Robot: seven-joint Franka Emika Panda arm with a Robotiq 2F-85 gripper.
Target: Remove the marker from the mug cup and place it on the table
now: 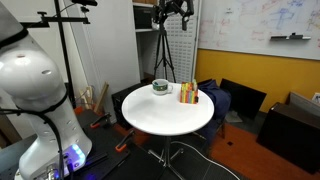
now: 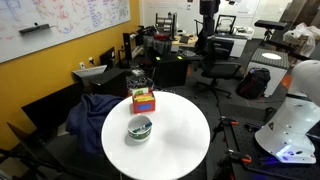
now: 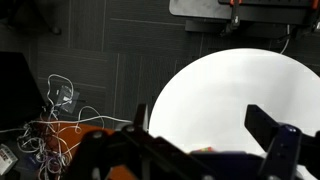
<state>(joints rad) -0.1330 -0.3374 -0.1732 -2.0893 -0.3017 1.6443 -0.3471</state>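
Progress status: no step of the task is complete, as far as the views show. The gripper (image 3: 198, 120) appears in all three views. It hangs well above the table (image 3: 240, 85) with its two fingers (image 3: 268, 128) spread wide and nothing between them, so it is unloaded.

The mug cup (image 1: 160, 87) stands upright on the white top, toward one edge. It is near a red-yellow-orange striped bundle (image 1: 188, 94) but not touching it. The marker is visible in the mug cup in the second exterior view. In an exterior view the mouth of the mug cup (image 2: 140, 128) shows dark content, and in both exterior views no loose stick lies on the table top. Judgement: the marker sits inside the mug cup.

Steps left, as judged:
- descend to the mug cup
- close on the marker
- lift it clear of the rim
- set it on a bare part of the table
- release

Counts:
- table: one
- mug cup: one
- striped bundle: one
- gripper: one
- marker: one, in the mug cup
- cable tangle (image 3: 60, 112) on the floor beside the table: one
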